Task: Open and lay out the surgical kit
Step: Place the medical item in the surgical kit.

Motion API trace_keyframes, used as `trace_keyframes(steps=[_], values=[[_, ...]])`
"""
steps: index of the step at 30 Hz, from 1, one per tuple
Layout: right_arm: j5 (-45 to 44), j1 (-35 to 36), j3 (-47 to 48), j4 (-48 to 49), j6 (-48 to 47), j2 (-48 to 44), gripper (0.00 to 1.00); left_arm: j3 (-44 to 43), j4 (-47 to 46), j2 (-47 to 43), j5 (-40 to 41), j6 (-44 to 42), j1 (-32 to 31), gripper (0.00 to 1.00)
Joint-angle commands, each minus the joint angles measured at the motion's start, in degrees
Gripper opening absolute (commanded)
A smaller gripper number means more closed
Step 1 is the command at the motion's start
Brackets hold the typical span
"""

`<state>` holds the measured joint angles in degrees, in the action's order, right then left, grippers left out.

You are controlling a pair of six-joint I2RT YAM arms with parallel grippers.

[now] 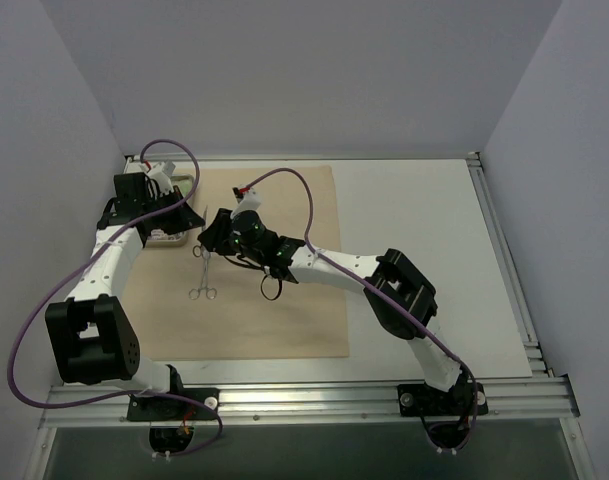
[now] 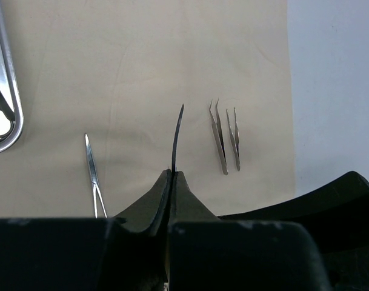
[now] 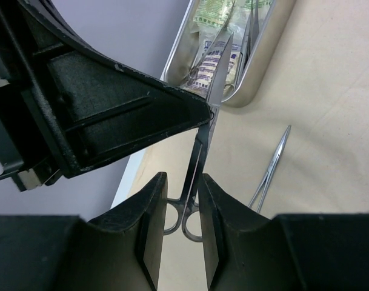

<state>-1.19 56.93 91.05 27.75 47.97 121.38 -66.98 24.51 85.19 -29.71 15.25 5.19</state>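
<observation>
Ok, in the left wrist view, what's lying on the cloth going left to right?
Steel tray at the left edge → straight slim instrument → dark curved blade pinched in the left claw → larger tweezers → smaller tweezers.

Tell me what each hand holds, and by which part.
The left hand is shut on the scissors near mid-length, blades poking out. The right hand straddles their shanks above the rings, not yet clamped.
</observation>
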Motion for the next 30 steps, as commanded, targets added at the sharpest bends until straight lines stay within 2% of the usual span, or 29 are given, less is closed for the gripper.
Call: trace_keyframes(steps=[1,11,18,24,26,27,28,30], values=[[-2.2,-0.7,2.6,1.2,0.3,1.0,0.24,-0.3,-2.8,-2.4,-2.6,0.7,-0.3,0.02],[-2.0,-1.2,3.2,1.2,0.8,2.4,0.24,-0.2,-2.7,-2.4,-4.0,1.3,-0.4,0.02],[-1.7,-1.6,2.7,1.7,1.4,2.4,0.02,0.0,-2.7,-2.0,-3.4,1.1,-0.7,0.02],[-1.9,-1.9,1.5,2.2,1.5,1.7,0.0,-1.5,-1.0,-1.2,-2.5,-1.4,-0.7,0.02],[-3.0,-1.8,1.4,1.4,1.5,1.5,0.0,-3.6,1.9,0.1,-1.9,-4.0,-0.8,0.11],[-3.8,-1.6,1.5,-0.2,1.3,1.4,0.0,-4.4,3.2,0.7,-1.7,-4.8,-0.9,0.2],[-4.9,-1.6,1.2,-1.2,1.1,1.3,0.0,-5.1,5.3,1.5,-1.5,-6.5,-0.9,0.43],[-8.3,-0.9,0.7,-3.9,1.2,1.0,0.0,-6.6,7.0,1.8,-0.2,-7.9,-0.9,0.54]])
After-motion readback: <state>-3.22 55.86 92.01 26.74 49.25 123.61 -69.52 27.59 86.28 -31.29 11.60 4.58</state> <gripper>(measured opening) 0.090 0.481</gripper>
